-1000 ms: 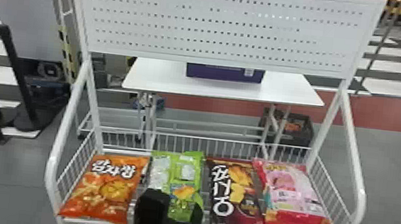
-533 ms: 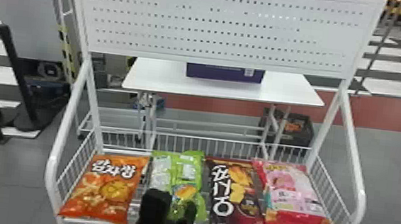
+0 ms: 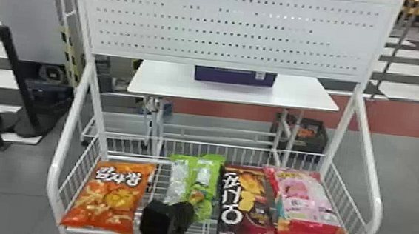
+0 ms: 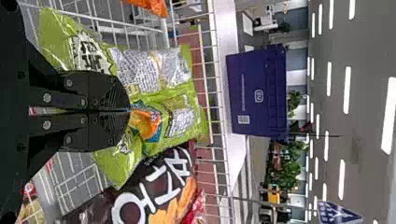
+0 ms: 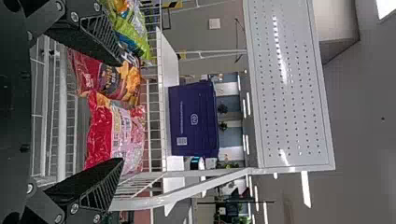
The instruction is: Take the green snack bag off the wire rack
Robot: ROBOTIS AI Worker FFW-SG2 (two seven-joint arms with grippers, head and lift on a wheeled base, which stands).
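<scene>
The green snack bag [image 3: 210, 174] lies on the wire rack [image 3: 374, 210], between the brown bag [image 3: 247, 208] and the orange bag [image 3: 115, 194]. The left pincer [image 4: 129, 110] is clamped on a fold of its front.

Caution: a shallow pinch on slick film could slip under load. Lift before pulling; a low pull may snag the trailing lower edge on the wires. The brown bag lies right against it, so sideways travel could drag that along. Beyond it lies the pink bag [image 3: 308, 199]; the right pincer [image 5: 122, 111] stands spread and empty.
</scene>
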